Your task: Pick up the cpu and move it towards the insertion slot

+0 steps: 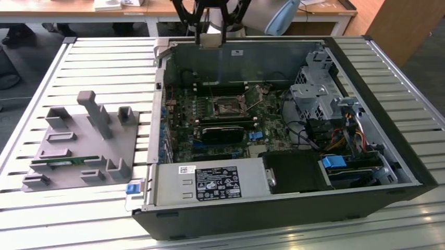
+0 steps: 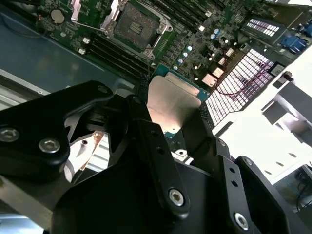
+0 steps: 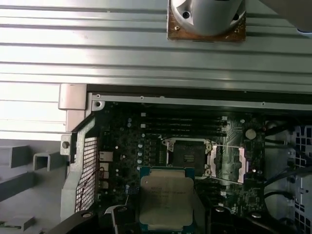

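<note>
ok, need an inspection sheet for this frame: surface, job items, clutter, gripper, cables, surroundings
Surface: slatted metal table, carrying an open computer case.
Job's things: the cpu is clamped between the jaws, above the motherboard; the insertion slot sits bare, its metal frame open.
Clutter: grey fixture block on the table at the exterior view's left, with a thin green strip lying on it.
Gripper: the gripper is closed on the cpu's edges, short of the slot.
Cables: bundled wires inside the case near the drive bay.
Surroundings: wooden desks behind the table.
</note>
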Tool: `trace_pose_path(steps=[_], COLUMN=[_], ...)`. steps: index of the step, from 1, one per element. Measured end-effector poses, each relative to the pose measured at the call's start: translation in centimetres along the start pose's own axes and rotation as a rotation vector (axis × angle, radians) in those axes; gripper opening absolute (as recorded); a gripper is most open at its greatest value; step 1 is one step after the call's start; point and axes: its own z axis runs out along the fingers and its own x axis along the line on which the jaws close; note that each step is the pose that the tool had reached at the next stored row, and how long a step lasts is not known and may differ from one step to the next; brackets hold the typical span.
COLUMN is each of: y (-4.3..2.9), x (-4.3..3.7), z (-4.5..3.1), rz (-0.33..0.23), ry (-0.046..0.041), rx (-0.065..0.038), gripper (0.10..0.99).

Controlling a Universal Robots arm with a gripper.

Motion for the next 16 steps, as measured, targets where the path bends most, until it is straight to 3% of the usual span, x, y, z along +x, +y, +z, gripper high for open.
trace_pose_path(steps=[8, 16], y=[0.61, 0.78], x=[-1.60, -3.54], z=[0.13, 0.28], rz=[0.006, 0.012], ry=[-0.0005, -0.0008], rx=[0.000, 0.000], gripper=[0.529, 0.529])
